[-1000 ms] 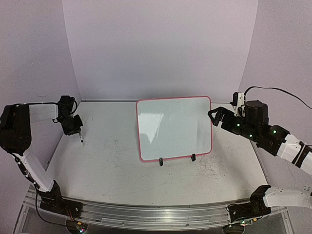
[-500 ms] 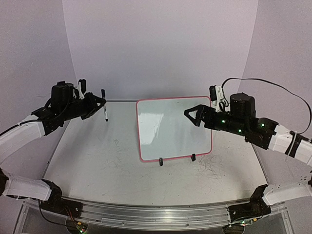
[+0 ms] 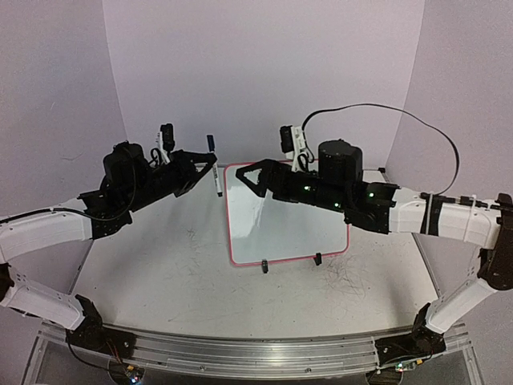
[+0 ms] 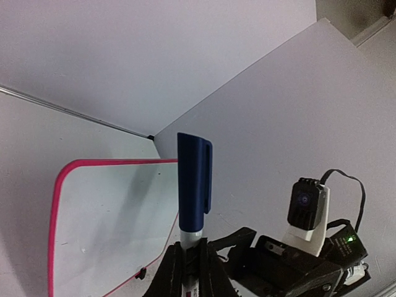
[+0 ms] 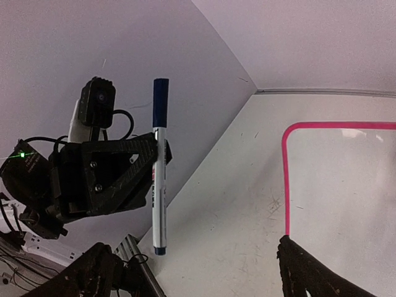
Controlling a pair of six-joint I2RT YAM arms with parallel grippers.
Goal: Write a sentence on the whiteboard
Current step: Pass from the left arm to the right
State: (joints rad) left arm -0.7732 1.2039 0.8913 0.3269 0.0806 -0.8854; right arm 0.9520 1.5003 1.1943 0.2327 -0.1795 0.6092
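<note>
Above the desk (image 3: 160, 273), near the far left corner of the whiteboard (image 3: 288, 212), the left hand (image 3: 208, 167) was clamped on a marker (image 3: 216, 181), held upright with its blue cap (image 3: 210, 143) on. Facing it, the right hand (image 3: 247, 178) gaped empty, apparently to take the marker by its white body. Propped on clip feet mid-desk, the whiteboard showed no writing.

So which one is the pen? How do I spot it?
Find the big pink-rimmed whiteboard. Just off its top left corner, the left pincer holds the pen upright. It's the only thin white stick with a dark blue cap.
</note>
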